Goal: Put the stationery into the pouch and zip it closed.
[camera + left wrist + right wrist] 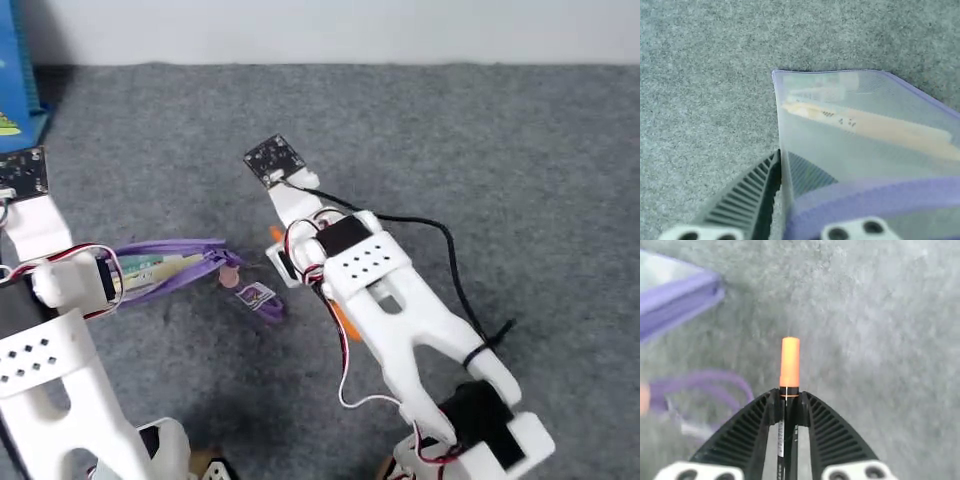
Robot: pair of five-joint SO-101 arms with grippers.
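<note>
Pouch (855, 145) edge in left claw (785, 157) — right claw (789, 392) grips pen (789, 357).

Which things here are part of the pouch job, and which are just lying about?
Job: purple pouch, held in the left gripper; orange-capped pen, held in the right gripper; pale stationery already inside the pouch; small purple tag by the pouch's end.
Lying about: blue box at the table's far edge; black cable by the right arm.

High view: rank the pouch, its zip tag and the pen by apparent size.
1. pouch
2. zip tag
3. pen, smallest as seen, but the arm mostly hides it, so its rank is unsure.
</note>
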